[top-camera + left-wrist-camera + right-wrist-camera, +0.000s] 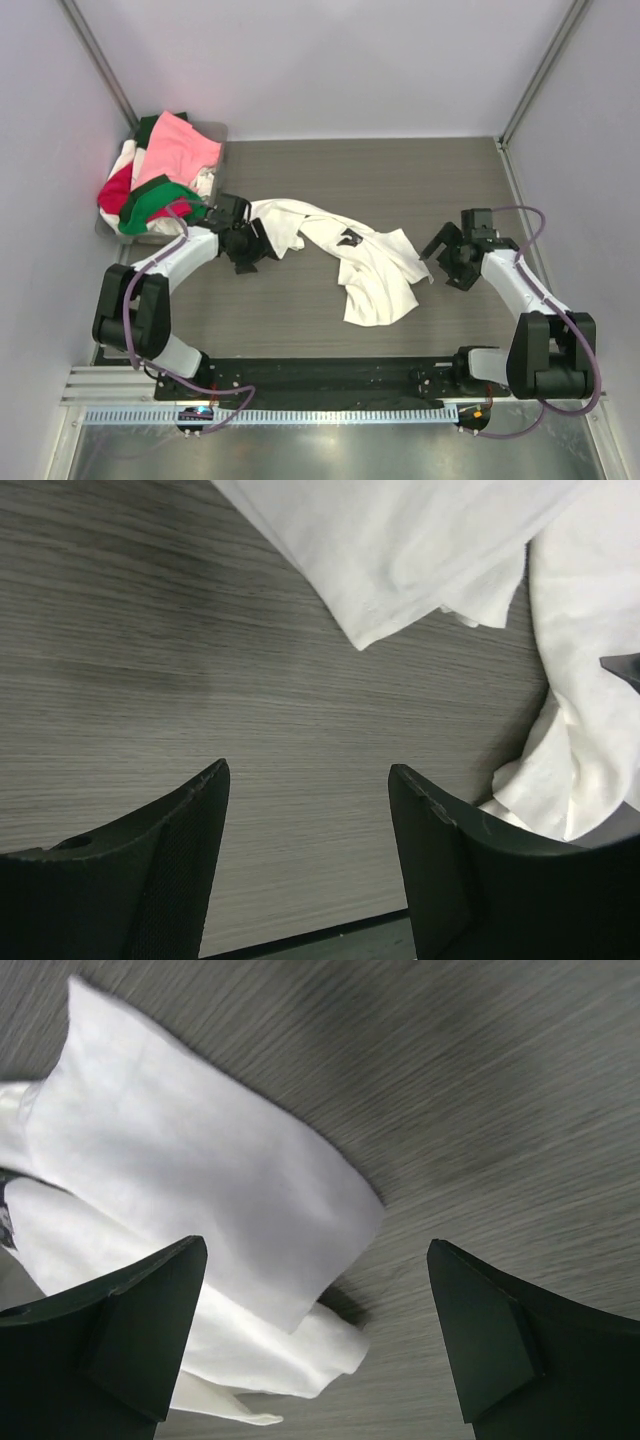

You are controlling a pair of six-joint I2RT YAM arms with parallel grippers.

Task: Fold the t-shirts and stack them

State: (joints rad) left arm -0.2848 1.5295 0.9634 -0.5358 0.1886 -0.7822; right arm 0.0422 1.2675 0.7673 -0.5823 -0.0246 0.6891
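Cloth lies crumpled between the two arms: the white t-shirt [350, 262] sprawls on the wood-grain surface [430, 180]. Its long axis runs on a slant, from a far end beside the left gripper [262, 242] to a bunched near end towards the robot's bases. Both pairs of jaws are spread wide and hold nothing.

In the left wrist view the jaws frame bare surface. A pointed corner of the white t-shirt lies just ahead of them and more folds crowd one side, so the shirt is in front of the fingers, not between them. The right gripper [442, 262] stands just beside the shirt's opposite edge. Its wrist view shows a flat flap reaching in front of one finger, with much of the gap itself over cloth.

Each arm is near one end of that slanted axis, the left looking slightly closer. The coming move likely calls for each to pinch its own end and draw the shirt out flat along that axis.

The coloured t-shirts [165, 165] — pink, red, green and white — sit heaped in the grey tray [218, 128], beyond the white shirt's far end.
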